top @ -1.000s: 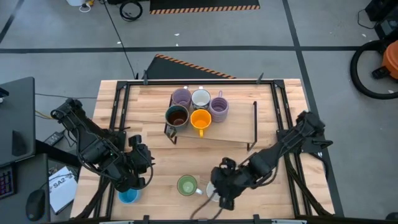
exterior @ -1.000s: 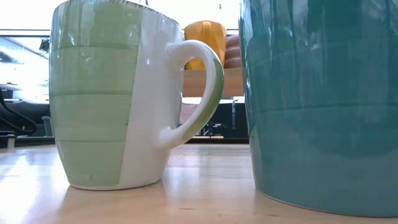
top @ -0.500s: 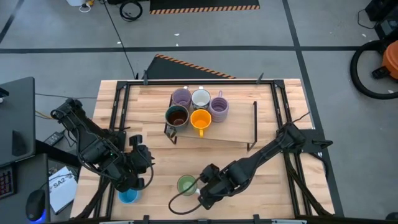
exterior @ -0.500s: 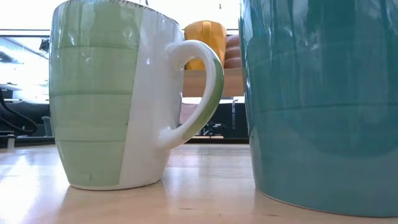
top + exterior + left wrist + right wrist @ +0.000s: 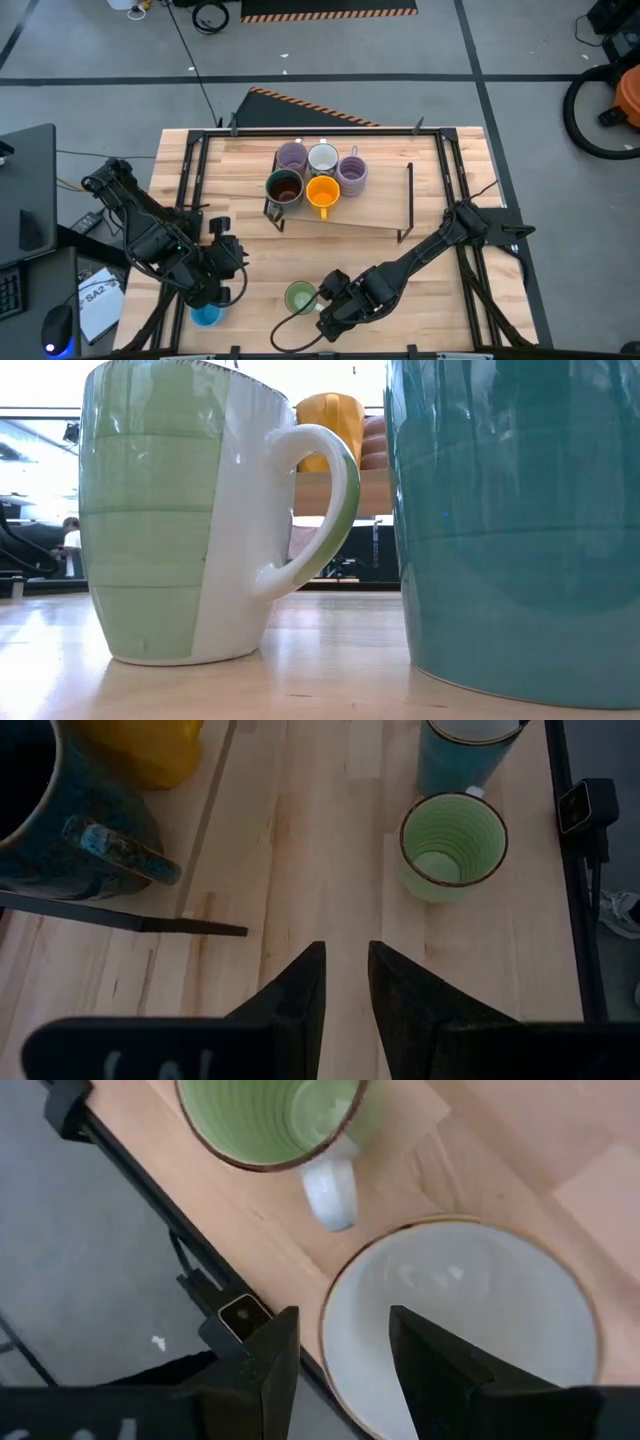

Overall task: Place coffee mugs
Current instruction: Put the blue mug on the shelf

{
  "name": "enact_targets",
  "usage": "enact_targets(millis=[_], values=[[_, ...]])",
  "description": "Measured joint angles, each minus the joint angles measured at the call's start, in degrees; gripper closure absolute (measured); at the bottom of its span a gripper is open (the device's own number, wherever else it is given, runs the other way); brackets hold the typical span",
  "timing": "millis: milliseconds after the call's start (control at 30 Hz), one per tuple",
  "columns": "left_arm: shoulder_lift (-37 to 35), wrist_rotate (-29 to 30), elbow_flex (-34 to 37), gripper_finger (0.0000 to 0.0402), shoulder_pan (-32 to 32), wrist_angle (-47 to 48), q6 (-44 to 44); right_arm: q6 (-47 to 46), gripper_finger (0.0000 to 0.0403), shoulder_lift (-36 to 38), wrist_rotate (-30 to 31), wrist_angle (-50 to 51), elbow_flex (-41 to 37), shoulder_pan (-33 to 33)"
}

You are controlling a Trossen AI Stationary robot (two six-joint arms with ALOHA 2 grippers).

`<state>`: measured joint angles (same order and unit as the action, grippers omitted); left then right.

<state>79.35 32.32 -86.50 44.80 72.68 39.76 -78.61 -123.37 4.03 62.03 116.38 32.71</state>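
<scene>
The landmark taken is the green mug (image 5: 299, 297), which stands upright near the front edge of the wooden worktop (image 5: 240, 250).

Right pincer (image 5: 332, 310): positioned just beside the green mug, on its right, low over the front edge. In the right wrist view its two fingers (image 5: 270, 1365) stand apart with a clear gap, gripping nothing. They hover above the rim of a teal-blue mug (image 5: 460, 1330) that sits directly beside the green mug's white handle.

Left pincer (image 5: 222, 285): well to the left of the green mug, above bare wood behind and to the right of a blue mug (image 5: 205, 314) at the front left of the worktop. In the left wrist view its fingers (image 5: 300, 995) show a narrow gap with nothing between them.

Behind the green mug, toward the far side of the worktop, a black wire rack (image 5: 340, 205) carries five mugs in a tight cluster: a lavender mug (image 5: 291, 157), a white patterned mug (image 5: 323, 158) and a second lavender mug (image 5: 353, 172) in the back row, and a dark teal-blue mug (image 5: 284, 187) and an orange mug (image 5: 322, 192) in front.

In the low view the green mug and a teal-blue mug (image 5: 515, 520) stand side by side, apart, both upright on the worktop.
</scene>
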Motion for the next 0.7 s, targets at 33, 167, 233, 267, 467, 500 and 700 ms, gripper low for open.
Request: enact_targets(millis=[33, 167, 233, 267, 467, 500, 700], values=[[0.00, 0.00, 0.00, 0.0317, 0.00, -0.07, -0.05, 0.80, 0.0241, -0.06, 0.02, -0.59, 0.09, 0.00], [0.00, 0.00, 0.00, 0.0317, 0.00, -0.04, -0.19, 3.94, 0.0241, -0.26, 0.49, -0.91, -1.22, -0.12], [0.00, 0.00, 0.00, 0.0317, 0.00, -0.03, -0.23, 5.35, 0.0241, -0.28, 0.49, -0.25, -1.64, -0.21], [0.00, 0.01, 0.00, 0.0317, 0.00, -0.06, -0.24, 5.98, 0.0241, -0.28, 0.48, -0.14, -1.77, -0.22], [0.00, 0.01, 0.00, 0.0317, 0.00, -0.04, -0.47, 7.14, 0.0241, -0.22, -0.90, -3.57, -3.89, -0.19], [0.00, 0.10, 0.00, 0.0317, 0.00, -0.05, -0.52, 7.11, 0.0241, -0.28, -1.05, -3.99, -4.12, -0.15], [0.00, 0.57, 0.00, 0.0317, 0.00, -0.04, -0.53, 8.03, 0.0241, -0.28, -2.07, -4.31, -4.20, 0.15]])
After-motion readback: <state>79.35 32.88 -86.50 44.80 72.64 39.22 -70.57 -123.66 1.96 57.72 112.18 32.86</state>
